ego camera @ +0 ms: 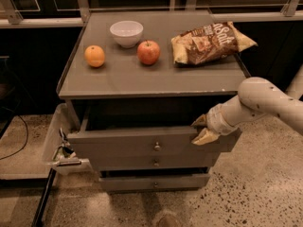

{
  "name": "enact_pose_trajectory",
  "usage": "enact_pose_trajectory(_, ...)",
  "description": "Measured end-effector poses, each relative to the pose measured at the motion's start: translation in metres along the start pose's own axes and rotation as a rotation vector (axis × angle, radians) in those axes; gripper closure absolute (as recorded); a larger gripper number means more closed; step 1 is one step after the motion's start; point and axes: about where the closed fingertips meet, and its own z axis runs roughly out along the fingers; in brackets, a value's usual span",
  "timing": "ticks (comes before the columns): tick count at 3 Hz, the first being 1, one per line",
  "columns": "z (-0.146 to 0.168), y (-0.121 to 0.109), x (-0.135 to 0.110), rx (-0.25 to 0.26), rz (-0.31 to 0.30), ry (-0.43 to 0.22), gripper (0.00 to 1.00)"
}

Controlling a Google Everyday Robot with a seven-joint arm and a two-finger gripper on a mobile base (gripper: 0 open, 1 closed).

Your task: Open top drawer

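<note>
The top drawer point(123, 143) is already well out: above and behind the claw point(202, 129) I see a dark gap between the drawer's front and the counter point(142, 82). The claw sits at the drawer's right end, closed onto the front panel. One finger is hooked over the top edge and the other presses the face. The knob point(156, 146) lies to the claw's left, untouched. I judge the task finished, since the drawer looks well open, so no more pulling is left. The drawer's long axis runs leftward from the claw, across the cabinet. Its flat front faces outward, away from the cabinet, which is the way it slides open.
</note>
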Motion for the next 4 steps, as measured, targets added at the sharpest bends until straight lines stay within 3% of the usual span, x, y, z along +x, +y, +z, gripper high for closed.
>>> enact_pose_trajectory(1, 0.0, 0.0, 0.0, 0.0, 0.0, 0.0, 1.0)
enact_pose_trajectory(2, 0.0001, 0.0, 0.0, 0.0, 0.0, 0.0, 0.82)
enact_pose_trajectory(4, 0.0003, 0.0007, -0.0002, -0.008, 0.006, -0.008, 0.36)
